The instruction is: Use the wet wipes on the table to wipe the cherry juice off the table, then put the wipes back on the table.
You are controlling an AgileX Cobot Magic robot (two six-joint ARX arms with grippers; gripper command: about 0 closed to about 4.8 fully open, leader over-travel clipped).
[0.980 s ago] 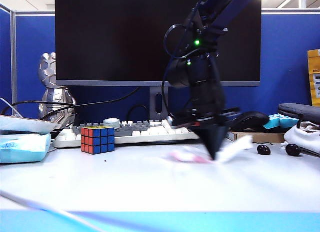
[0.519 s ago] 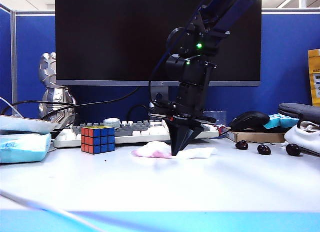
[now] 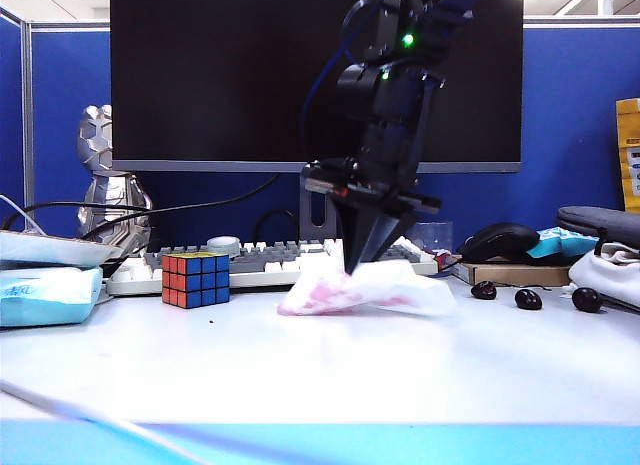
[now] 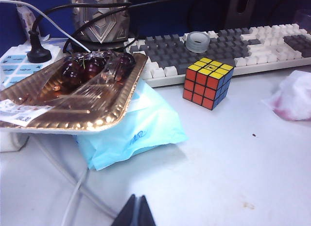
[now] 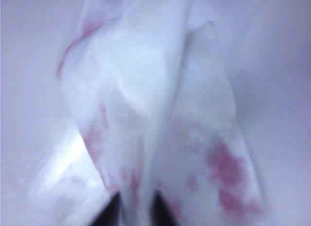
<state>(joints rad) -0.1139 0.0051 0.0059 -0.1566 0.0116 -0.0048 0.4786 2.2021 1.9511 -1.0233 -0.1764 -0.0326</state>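
Observation:
A white wet wipe (image 3: 365, 288), stained pink with cherry juice, hangs in a tent shape from my right gripper (image 3: 362, 268) just above the table (image 3: 320, 375), in front of the keyboard. In the right wrist view the wipe (image 5: 160, 114) fills the frame, and a fold of it runs between the two dark fingertips (image 5: 112, 211), which stand slightly apart. The wipe (image 4: 293, 95) also shows in the left wrist view. On the table I see a tiny dark spot (image 4: 253, 135) near the cube and a faint brownish smear nearer the front. My left gripper (image 4: 137, 200) hovers shut and empty over the table's left part.
A Rubik's cube (image 3: 195, 279) and a keyboard (image 3: 270, 263) stand behind the wipe. Three loose cherries (image 3: 527, 299) lie at the right, near a mouse (image 3: 498, 242). At the left a gold tray of cherries (image 4: 73, 97) rests on a blue wipes pack (image 4: 131, 131), beside a cable (image 4: 73, 206).
My right gripper dragged the wipe leftward across the table, turned its wrist, then rose a little, pulling the wipe up into a tent. The left gripper has not moved.

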